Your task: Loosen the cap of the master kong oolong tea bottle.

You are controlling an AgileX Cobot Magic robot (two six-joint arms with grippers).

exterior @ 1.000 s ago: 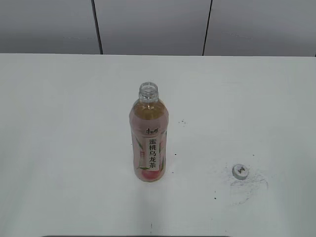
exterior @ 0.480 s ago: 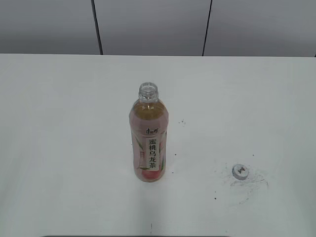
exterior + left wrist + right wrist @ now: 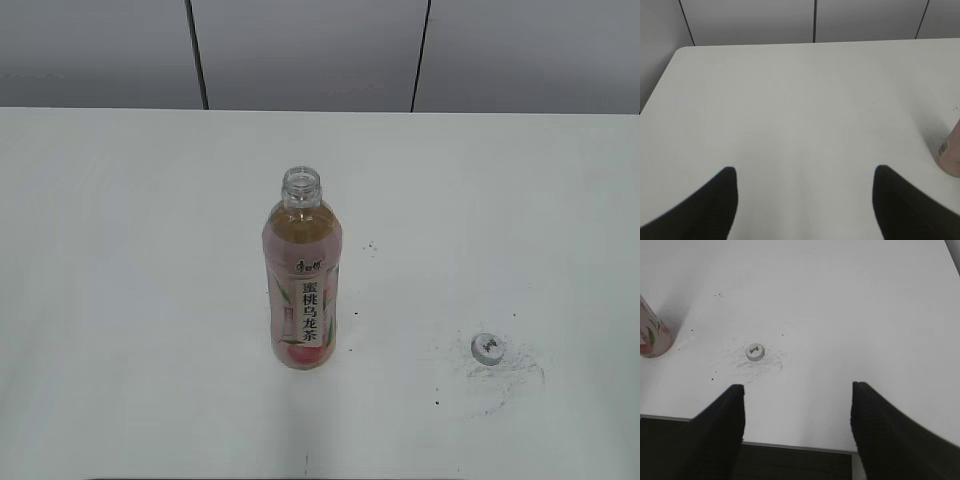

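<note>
One master kong oolong tea bottle, uncapped. One cap, apart from it. One white table. Two grippers, the left gripper and the right gripper.

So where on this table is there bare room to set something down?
Left of the bottle the table is bare to its left edge, and so is the strip behind it up to the wall. The one occupied patch is front right, where the cap lies among dark scuff marks.
</note>
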